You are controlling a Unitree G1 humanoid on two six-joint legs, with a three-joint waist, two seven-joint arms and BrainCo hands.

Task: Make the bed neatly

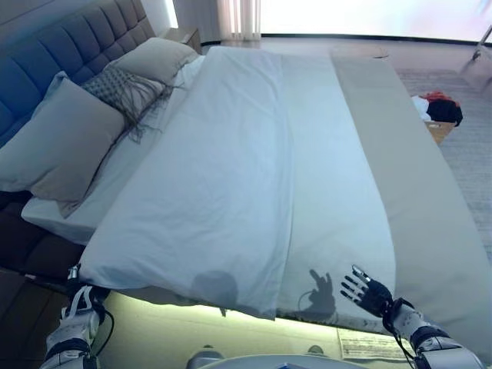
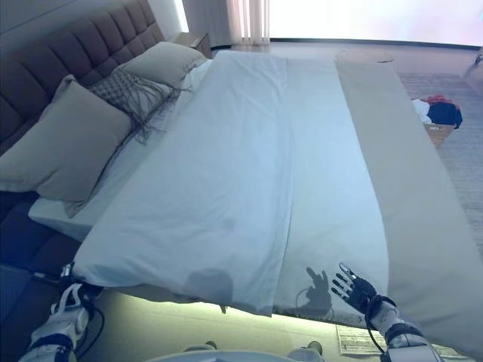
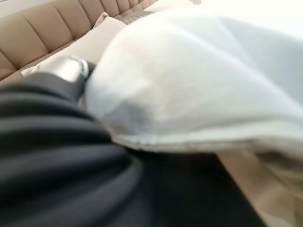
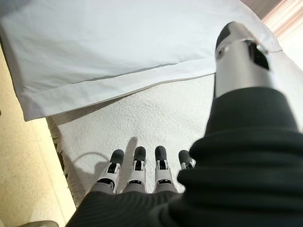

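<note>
A white duvet [image 1: 231, 169] lies spread over the bed, with its near edge hanging over the side. A beige blanket [image 1: 415, 177] covers the foot end on the right. Pillows [image 1: 58, 142] lean on the headboard at the left. My left hand [image 1: 77, 304] is at the duvet's near left corner; in the left wrist view the white cloth [image 3: 189, 80] lies right over it and hides its grip. My right hand [image 1: 370, 294] is open with its fingers [image 4: 137, 165] straight, just above the bed's near edge, beside the duvet's hem [image 4: 118, 80].
A fringed cushion [image 1: 127, 88] and another pillow [image 1: 154, 58] lie near the tufted headboard [image 1: 46, 54]. A nightstand [image 1: 184, 34] stands at the far corner. A basket of clothes [image 1: 440, 115] sits on the rug past the bed's foot. Paper [image 1: 369, 346] lies on the floor.
</note>
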